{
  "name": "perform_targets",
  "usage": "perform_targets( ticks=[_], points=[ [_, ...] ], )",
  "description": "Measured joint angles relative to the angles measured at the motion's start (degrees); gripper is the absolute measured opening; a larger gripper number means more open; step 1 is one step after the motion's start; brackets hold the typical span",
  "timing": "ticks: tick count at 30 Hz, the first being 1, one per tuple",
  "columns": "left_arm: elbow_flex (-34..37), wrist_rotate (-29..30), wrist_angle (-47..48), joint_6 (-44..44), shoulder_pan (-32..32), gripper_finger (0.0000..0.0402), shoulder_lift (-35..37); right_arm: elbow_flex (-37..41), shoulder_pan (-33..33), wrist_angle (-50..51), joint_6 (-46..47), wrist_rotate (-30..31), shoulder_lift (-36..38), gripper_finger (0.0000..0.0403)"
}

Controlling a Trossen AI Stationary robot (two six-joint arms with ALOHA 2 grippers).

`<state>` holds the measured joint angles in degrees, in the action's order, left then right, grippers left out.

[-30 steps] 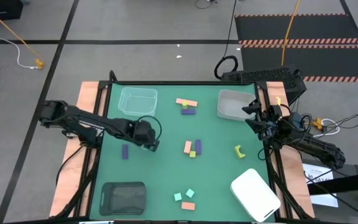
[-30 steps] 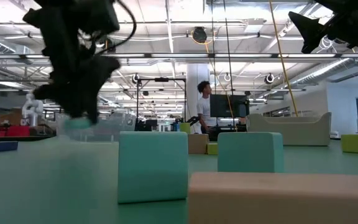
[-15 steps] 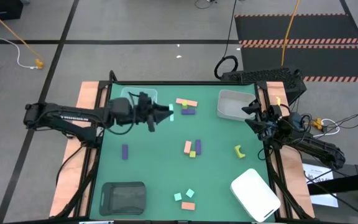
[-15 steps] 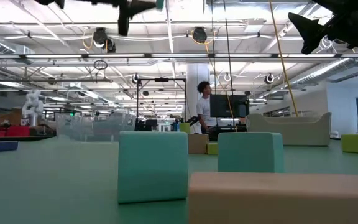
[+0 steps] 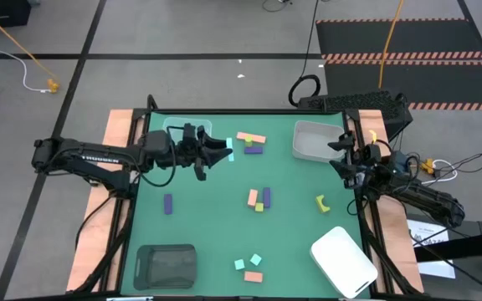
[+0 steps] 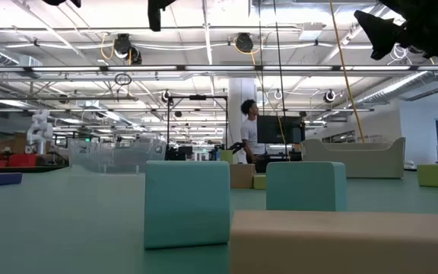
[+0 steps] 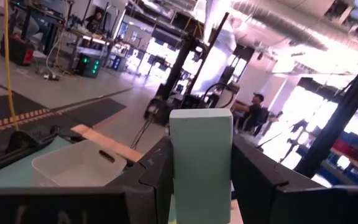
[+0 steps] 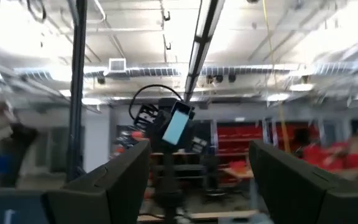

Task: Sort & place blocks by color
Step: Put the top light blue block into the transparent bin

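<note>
Left gripper (image 5: pixel 227 149): clamped on light teal block (image 7: pixel 201 163), upper centre, beside clear tray (image 5: pixel 174 127).
Right gripper (image 5: pixel 338 152): fingers apart, empty, right edge.

Small pastel blocks scattered over a green tabletop. One light teal block (image 7: pixel 201 163) raised off the table, pinched upright between dark fingers. Salmon bar (image 5: pixel 251 138) with a purple block (image 5: pixel 253 150) just beside it at the far side. Mid-table — salmon, yellow-green and purple pieces (image 5: pixel 259 199) clustered; curved yellow-green piece (image 5: pixel 321 201) apart. Lone purple bar (image 5: pixel 168 203). Near edge — two teal cubes (image 5: pixel 248 262), one salmon bar (image 5: pixel 253 277).
</note>
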<state>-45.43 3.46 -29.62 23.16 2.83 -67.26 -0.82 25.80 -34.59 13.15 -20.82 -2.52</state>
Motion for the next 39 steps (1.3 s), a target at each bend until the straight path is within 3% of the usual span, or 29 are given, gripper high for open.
perform_targets(
  ticks=[3,7,12,17,22,32,39],
  points=[
    [-0.02,2.47,4.1,-1.34,0.55,0.0126,0.0,0.0,0.0,0.29,-3.83,-0.23,0.0,0.0265],
    [-0.02,11.53,12.2,-1.14,2.66,0.0126,0.0,0.0,0.0,-1.25,-4.41,-0.24,-0.02,0.0265],
    [-0.02,17.81,25.91,5.01,9.07,0.0126,0.0,0.0,0.0,-4.49,8.8,-0.16,0.0,0.0265],
    [-0.01,19.15,41.23,12.63,16.69,0.0126,-2.09,0.0,-0.02,-5.07,21.2,7.41,0.0,0.0265],
    [-0.07,19.15,49.21,18.2,22.53,0.0126,-5.3,0.0,-0.04,-5.02,30.03,13.54,-0.01,0.0265],
    [-0.04,19.06,53.05,23.47,27.32,0.0128,-9.2,0.0,-0.02,-4.9,38.05,16.24,-0.02,0.0265],
    [-0.04,16.27,53.15,23.71,27.47,0.0276,-9.2,0.0,-0.02,-2.08,38.66,16.14,-0.02,0.0265]
  ],
)
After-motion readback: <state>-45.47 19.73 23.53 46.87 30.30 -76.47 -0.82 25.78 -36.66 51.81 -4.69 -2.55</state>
